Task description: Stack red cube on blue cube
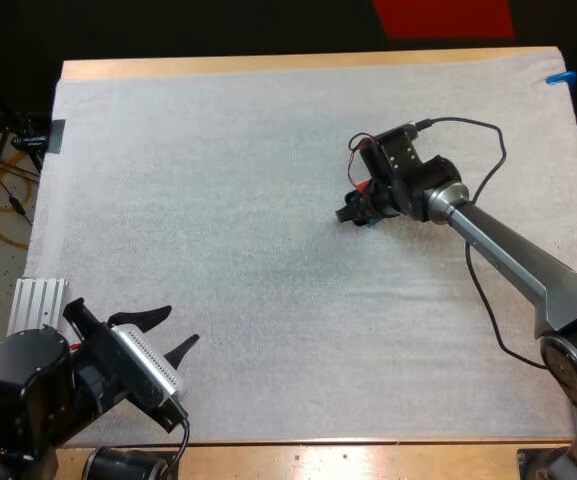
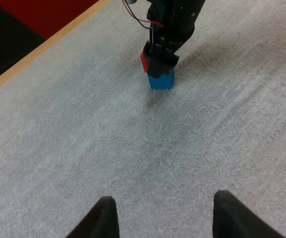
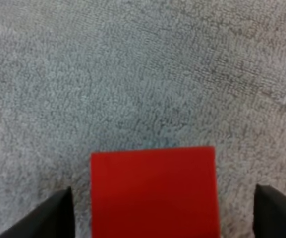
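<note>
Now red cube (image 2: 144, 59) atop blue cube (image 2: 161, 80); right end effector (image 1: 356, 212) parted around it

The high camera stands above the near side and looks forward and down, taking in the whole white mat (image 1: 218, 200) from well off. The left wrist camera rides high over the mat's near left and faces far and right, across bare mat to the red cube (image 2: 145, 59) above the blue cube (image 2: 161, 79). The right wrist camera looks straight down on that red cube from very near; all three views share that spot
</note>
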